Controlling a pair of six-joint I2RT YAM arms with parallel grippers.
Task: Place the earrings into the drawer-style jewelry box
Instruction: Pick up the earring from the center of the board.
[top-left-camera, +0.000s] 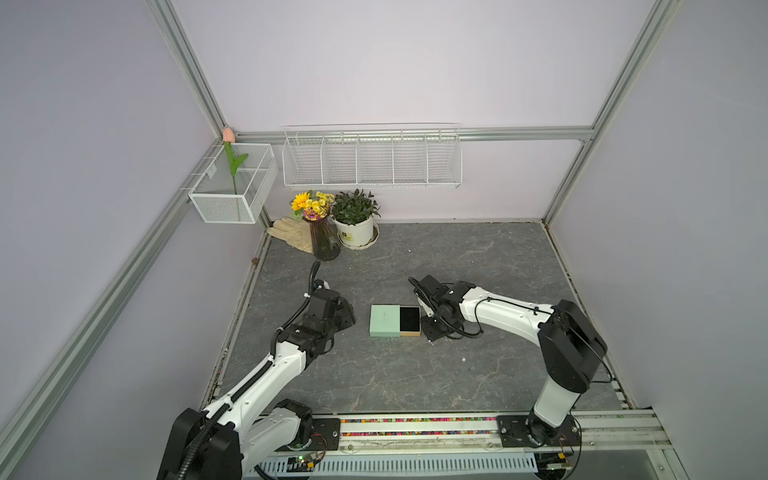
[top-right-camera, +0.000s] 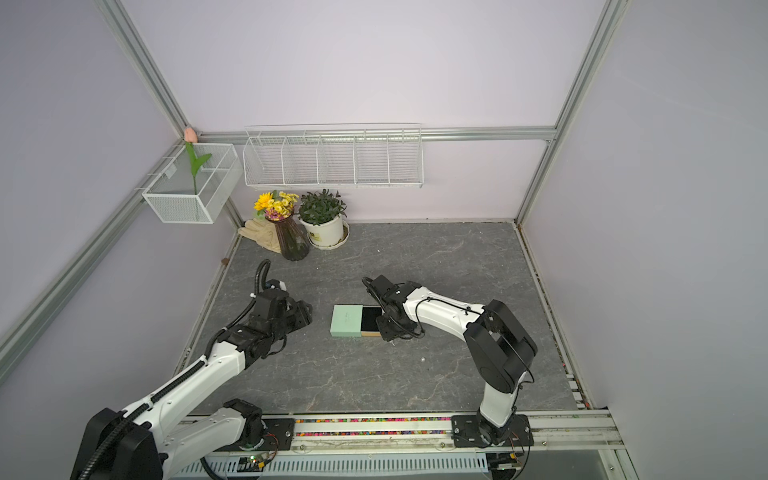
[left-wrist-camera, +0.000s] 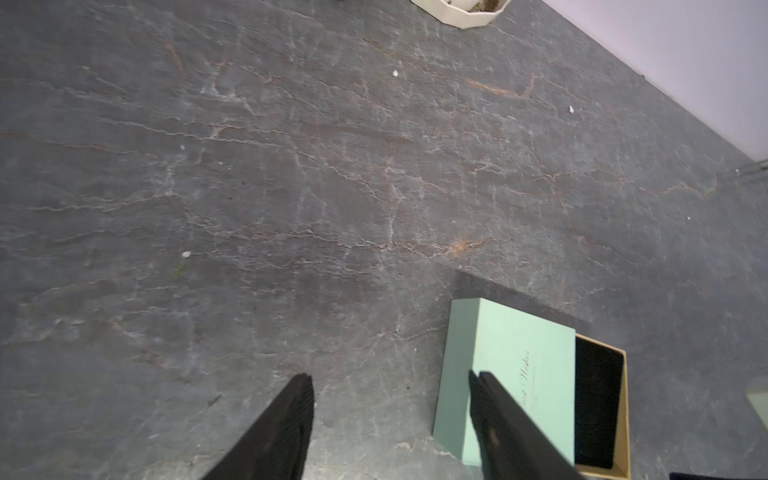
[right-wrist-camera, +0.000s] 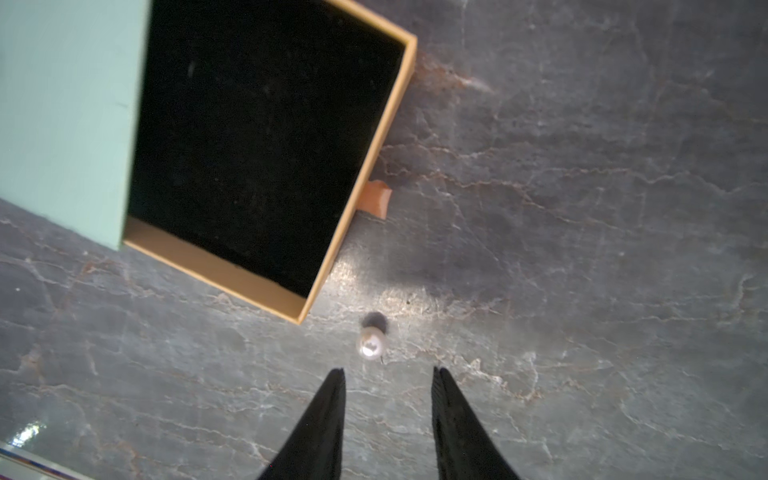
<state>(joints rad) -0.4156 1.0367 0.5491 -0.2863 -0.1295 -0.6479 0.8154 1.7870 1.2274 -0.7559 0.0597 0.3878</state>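
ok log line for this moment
drawer: open, nothing visible inside | right gripper: open, earring on table just ahead | left gripper: open, empty

Left pincer (left-wrist-camera: 390, 376) and right pincer (right-wrist-camera: 388, 369) hang low, facing inward, jaws of each parted.

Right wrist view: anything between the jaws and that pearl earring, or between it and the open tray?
Nothing visible blocks the grasp: the earring lies on bare tabletop ahead of the right gripper, jaws open. Toward the drawer-style jewelry box, only the tray's tan wall stands between, so the earring likely needs lifting over it.
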